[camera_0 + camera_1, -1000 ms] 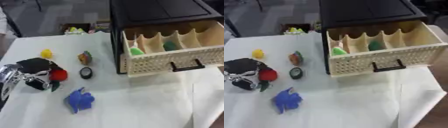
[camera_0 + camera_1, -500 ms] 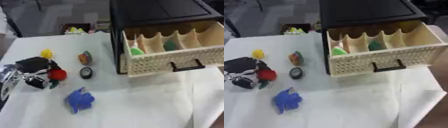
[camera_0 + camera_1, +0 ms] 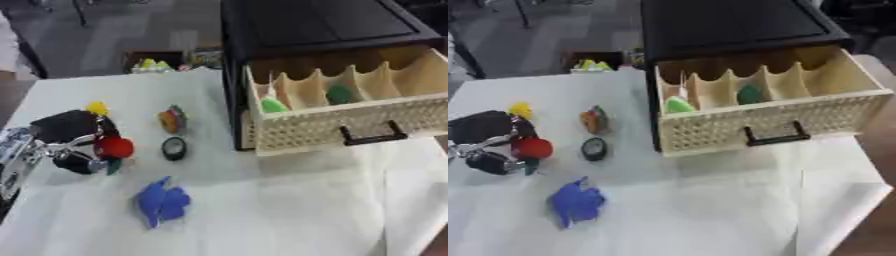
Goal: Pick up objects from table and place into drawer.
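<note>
Taking the blue object [image 3: 162,201] as the landmark: it lies crumpled on the white-covered desk [image 3: 262,220], the nearest of the loose things.

Up and to the left of it, at the desk's left edge, is the robot's left hand [image 3: 68,142], black with silver parts. Its fingers are curled round a red ball-like object [image 3: 114,147], with a bit of dark green showing just below the red. Whether the object rests on the desk or is lifted clear of it I cannot tell. The right hand shows in neither view.

Just beyond the blue object and slightly right sits a small dark round object with a pale face [image 3: 173,148], lying flat on the desk. Farther on from that stands an orange object with green and dark trim [image 3: 171,120]. Left of the orange one, just past the left hand, is a small yellow object [image 3: 96,108], close beside the hand's black back.

Far right of the blue object stands a black cabinet [image 3: 315,25] with its pale drawer [image 3: 772,122] pulled open, a dark handle [image 3: 774,136] on its perforated front. Dividers split the drawer into compartments: a light green object [image 3: 678,105] lies in the leftmost, a darker green object [image 3: 751,93] in one nearer the middle.
</note>
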